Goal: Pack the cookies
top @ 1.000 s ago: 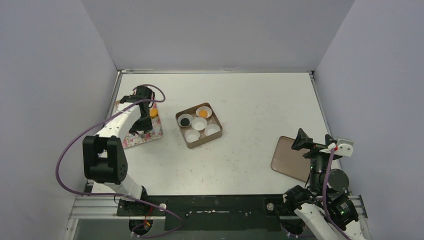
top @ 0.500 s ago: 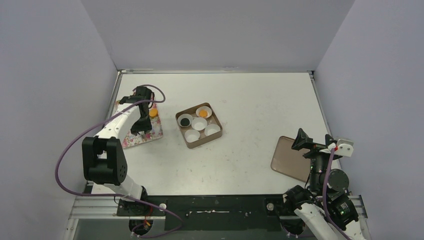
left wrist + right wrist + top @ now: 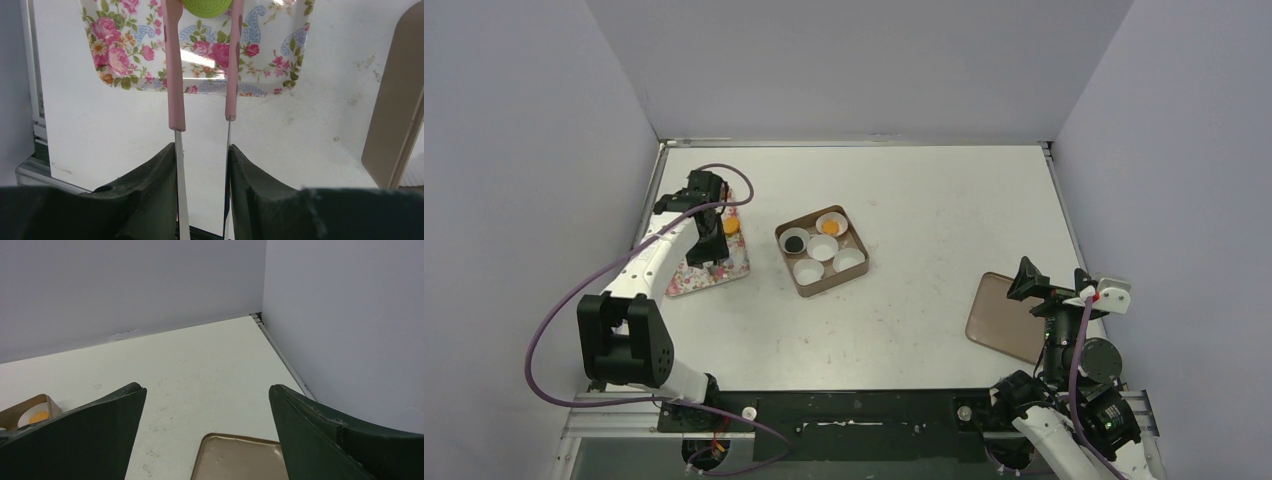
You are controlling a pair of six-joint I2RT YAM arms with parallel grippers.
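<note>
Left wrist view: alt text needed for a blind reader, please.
The left gripper squeezes pink-sleeved tongs, with a green cookie between their arms at the top edge, over a floral tray on a white table.

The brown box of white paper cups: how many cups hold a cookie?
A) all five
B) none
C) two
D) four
C: in the brown box only a dark cookie and an orange cookie sit in cups; three cups are empty.
</note>
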